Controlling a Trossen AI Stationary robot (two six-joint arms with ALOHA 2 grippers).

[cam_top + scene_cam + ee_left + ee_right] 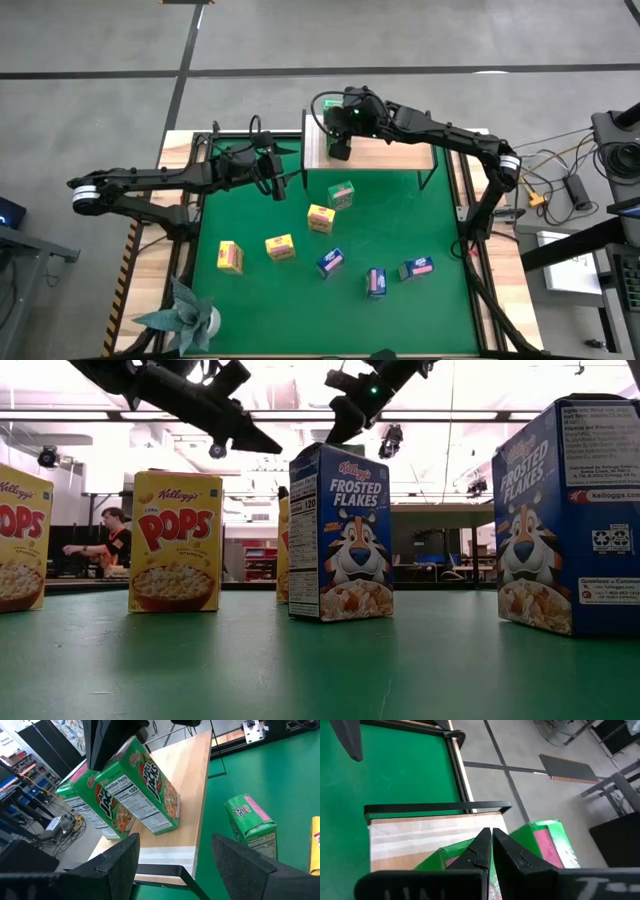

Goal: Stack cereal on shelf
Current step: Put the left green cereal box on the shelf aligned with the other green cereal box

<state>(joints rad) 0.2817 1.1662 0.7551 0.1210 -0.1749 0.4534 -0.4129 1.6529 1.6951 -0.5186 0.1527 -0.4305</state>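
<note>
Two green cereal boxes are at the left end of the wooden shelf [195,780]. One [80,812] stands on its base; the other [140,790] does too. My right gripper [491,837] is shut at one box's top. My left gripper [175,845] hovers open just to the left of the shelf's left end and touches nothing. A third green box [341,194] stands on the green mat [440,230], with three yellow boxes [280,247] and three blue ones [376,282] nearer the front. My right gripper meets that green box at its top end [122,747], coming from above and slanting down. The fingers [477,852] are shut together; whether a flap lies between them I cannot tell. The box stands upright, its base flat [167,826] on the shelf board.
The shelf's right part [400,150] is bare board on thin black legs [432,175]. A folded teal paper plant [185,318] sits at the mat's near left corner. In the low view, yellow [175,540] and blue [340,532] boxes stand upright on the mat.
</note>
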